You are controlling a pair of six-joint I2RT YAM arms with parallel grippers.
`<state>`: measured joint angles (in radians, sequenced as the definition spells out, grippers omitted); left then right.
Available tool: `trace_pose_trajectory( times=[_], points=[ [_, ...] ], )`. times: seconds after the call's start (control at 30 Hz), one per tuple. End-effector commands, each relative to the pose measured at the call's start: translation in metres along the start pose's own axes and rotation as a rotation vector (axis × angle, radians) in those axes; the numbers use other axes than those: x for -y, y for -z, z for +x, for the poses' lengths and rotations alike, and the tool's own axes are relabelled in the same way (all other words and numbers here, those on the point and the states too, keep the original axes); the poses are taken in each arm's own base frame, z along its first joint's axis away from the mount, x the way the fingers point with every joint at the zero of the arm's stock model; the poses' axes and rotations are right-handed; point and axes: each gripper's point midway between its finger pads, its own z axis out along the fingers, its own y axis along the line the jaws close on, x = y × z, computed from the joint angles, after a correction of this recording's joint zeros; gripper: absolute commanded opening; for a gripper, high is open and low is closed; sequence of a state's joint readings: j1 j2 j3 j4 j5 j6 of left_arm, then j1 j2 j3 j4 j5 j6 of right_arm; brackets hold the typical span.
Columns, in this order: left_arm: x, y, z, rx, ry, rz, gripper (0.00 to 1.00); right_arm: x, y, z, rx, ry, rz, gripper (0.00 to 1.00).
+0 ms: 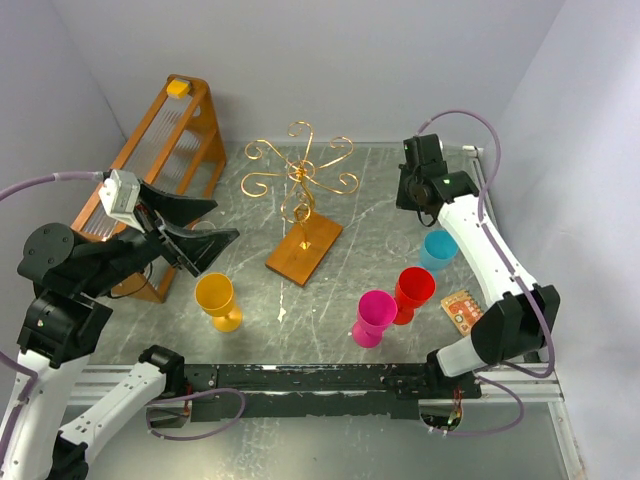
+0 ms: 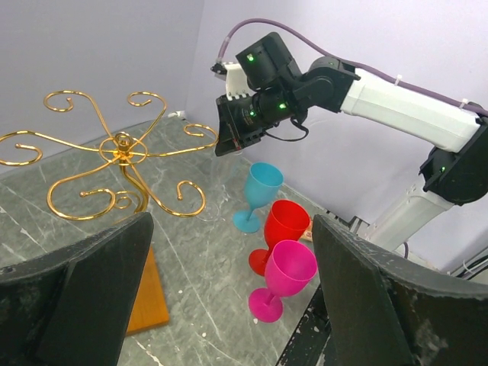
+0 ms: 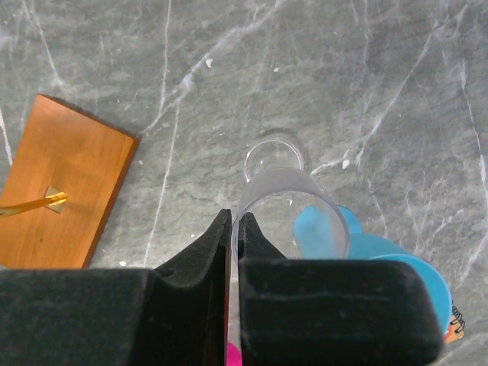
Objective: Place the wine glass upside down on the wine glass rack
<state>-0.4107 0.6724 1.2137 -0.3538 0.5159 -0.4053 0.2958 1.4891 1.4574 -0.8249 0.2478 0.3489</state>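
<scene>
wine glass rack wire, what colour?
Wine glass rack wire: gold; clearest in left wrist view.

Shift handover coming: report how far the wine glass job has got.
Done: nothing, the wine glass rack carries no glass. In hand: the right gripper is shut on the rim of the upright clear wine glass. Remaining: lift, invert, set it on the rack. The left gripper is open and empty.

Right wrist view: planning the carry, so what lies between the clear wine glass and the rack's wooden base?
Only bare marble tabletop lies between the clear wine glass and the wooden base, as the right wrist view shows.
</scene>
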Motion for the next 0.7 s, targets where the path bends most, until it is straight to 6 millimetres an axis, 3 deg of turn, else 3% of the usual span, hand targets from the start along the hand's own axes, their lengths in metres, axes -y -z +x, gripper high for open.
trace_pose_trajectory(
  times=[0.0,0.23,0.47,0.67],
  points=[
    [0.003,-0.003,-0.008,0.029,0.001,0.011,0.96,0.001,0.019,-0.021,0.108,-0.065,-0.008,0.0],
    [0.009,-0.005,-0.017,0.054,0.037,0.032,0.96,-0.005,0.05,-0.043,0.226,-0.147,-0.078,0.0],
    [0.016,-0.025,-0.03,0.068,0.187,0.094,0.94,-0.005,0.123,-0.086,0.515,-0.302,-0.222,0.0],
    [0.019,-0.055,-0.039,0.077,0.354,0.197,0.88,0.001,0.191,-0.109,0.721,-0.428,-0.355,0.0]
  ],
)
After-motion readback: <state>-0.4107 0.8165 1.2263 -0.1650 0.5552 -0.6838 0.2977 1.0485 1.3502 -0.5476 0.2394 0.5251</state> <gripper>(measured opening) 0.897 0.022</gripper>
